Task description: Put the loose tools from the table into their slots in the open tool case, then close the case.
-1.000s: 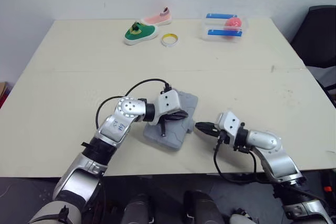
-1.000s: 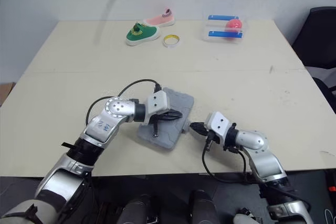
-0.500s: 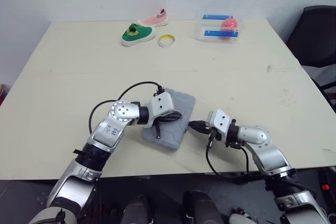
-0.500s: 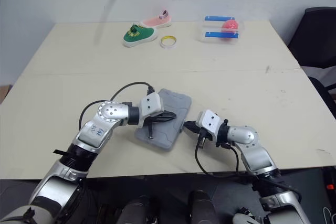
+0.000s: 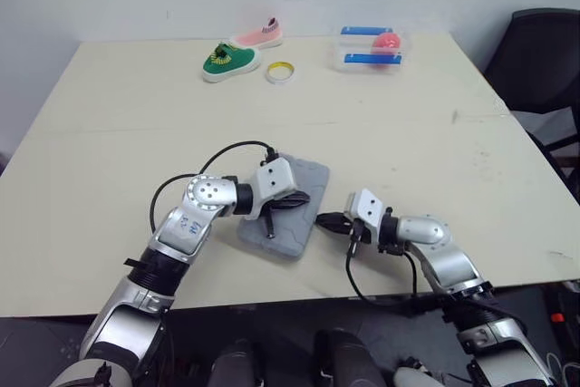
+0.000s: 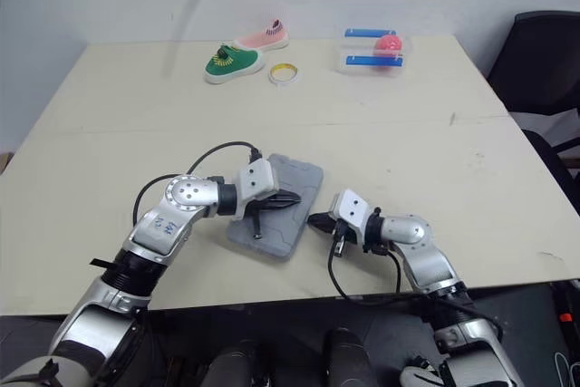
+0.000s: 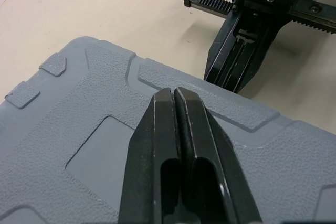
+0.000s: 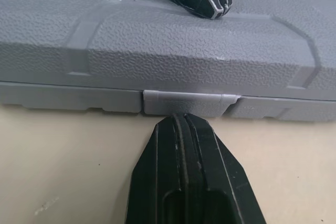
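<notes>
Two pincers, both pinched tight, empty | left pincer [image 7: 173,95] tip on closed tool case [image 8: 157,40] lid; right pincer [image 8: 181,124] just short of case's front latch [image 8: 190,99] | I'd hold lid down, push latch squarely home.

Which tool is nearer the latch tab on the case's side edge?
Right. The right tool points straight at the latch tab from the table beside the case; the left tool is up on the lid, further in.
</notes>
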Motion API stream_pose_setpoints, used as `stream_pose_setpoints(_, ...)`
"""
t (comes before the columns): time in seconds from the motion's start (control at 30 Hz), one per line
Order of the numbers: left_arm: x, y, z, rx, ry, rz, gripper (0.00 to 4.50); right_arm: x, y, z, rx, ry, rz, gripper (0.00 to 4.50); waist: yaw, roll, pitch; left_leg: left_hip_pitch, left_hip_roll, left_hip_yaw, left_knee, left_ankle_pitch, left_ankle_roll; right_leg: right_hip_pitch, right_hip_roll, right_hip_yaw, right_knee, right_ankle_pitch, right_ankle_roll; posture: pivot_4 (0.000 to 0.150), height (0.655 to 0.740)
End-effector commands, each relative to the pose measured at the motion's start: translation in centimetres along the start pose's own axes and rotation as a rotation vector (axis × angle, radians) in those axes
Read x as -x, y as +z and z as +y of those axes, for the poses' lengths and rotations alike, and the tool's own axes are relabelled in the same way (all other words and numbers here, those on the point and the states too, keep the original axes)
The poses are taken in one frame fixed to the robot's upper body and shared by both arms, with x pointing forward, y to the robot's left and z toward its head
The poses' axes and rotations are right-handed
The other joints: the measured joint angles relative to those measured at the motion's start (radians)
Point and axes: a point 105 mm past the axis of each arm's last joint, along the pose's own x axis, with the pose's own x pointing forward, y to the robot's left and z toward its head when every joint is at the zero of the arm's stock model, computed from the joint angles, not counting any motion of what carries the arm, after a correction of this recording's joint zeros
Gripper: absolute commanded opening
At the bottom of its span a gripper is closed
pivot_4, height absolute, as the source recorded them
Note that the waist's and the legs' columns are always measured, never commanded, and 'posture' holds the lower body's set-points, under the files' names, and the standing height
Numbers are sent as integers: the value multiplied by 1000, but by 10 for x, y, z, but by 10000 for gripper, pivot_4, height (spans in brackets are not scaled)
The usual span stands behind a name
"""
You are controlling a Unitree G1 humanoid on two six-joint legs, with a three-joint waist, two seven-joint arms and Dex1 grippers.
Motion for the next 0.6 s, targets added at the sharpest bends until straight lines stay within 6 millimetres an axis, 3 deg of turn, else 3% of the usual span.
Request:
stream_pose_setpoints(0.03,-7,-54,-30,139,-96,138,463,-6,12,0,78,41,-25,0,-1,0,0,4,0,0,-1,-1,0,4,0,1,0,-1,-1,1500,7400)
stream_pose_setpoints(0.1,-7,-51,-30,130,-98,118,463,-5,16,-3,83,32,-39,0,-3,0,-1,11,1,0,-3,-7,-2,11,0,4,-2,-2,-4,1500,7400)
stream_pose_setpoints(0.17,-2,-36,-22,92,-64,23,463,4,23,-7,88,21,-72,0,-3,0,-1,11,1,-1,-6,-7,-2,11,0,4,-2,-3,-4,1500,7400)
stream_pose_setpoints(0.27,26,-5,-2,39,25,-174,463,31,33,-11,166,24,-98,0,-4,3,1,10,1,0,-7,-2,-5,8,0,5,-2,-3,-5,1500,7400)
stream_pose_setpoints(0.37,60,14,10,-8,94,-304,463,55,41,-16,208,5,-126,0,-2,4,6,9,1,1,-10,-1,-5,7,0,5,-3,-3,-5,1500,7400)
stream_pose_setpoints(0.5,98,17,22,-18,193,-348,463,85,42,-18,281,24,-113,0,2,3,8,8,1,1,-10,-1,-5,5,0,5,-3,-3,-5,1500,7400)
stream_pose_setpoints(0.6,138,6,27,12,286,-317,463,118,53,-37,198,-48,-79,0,10,3,10,8,0,1,-10,-1,-5,5,0,5,-4,-3,-5,1500,7400)
